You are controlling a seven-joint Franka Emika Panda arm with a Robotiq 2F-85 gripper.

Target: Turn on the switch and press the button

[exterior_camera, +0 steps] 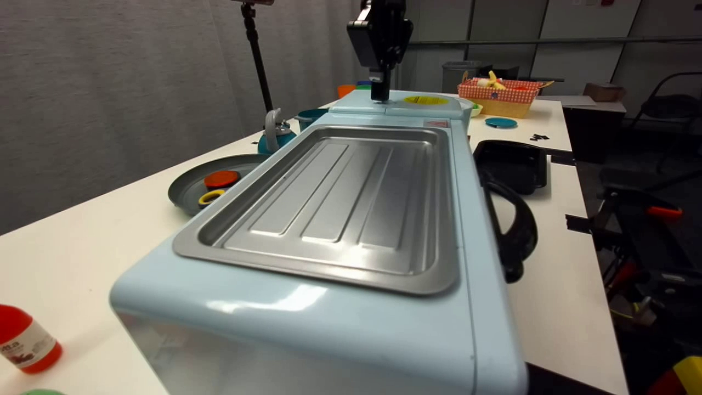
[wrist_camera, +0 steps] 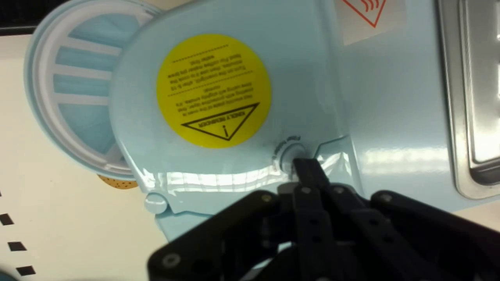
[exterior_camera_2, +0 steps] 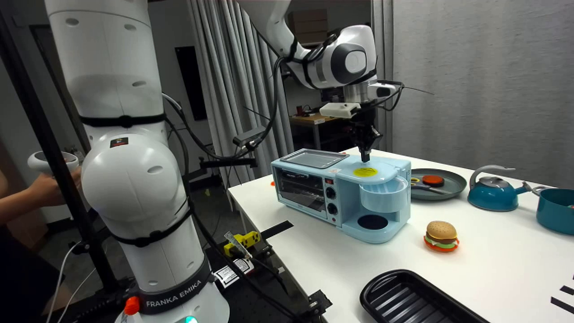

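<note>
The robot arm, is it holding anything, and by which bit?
Nothing is held: the end effector is shut with nothing in it, right at the round button.

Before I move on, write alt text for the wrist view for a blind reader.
Closed black gripper at a round button on a light blue appliance, pressing uncertain, near a yellow reminder sticker. A slatted basket juts out at left; a metal tray shows at right.
</note>
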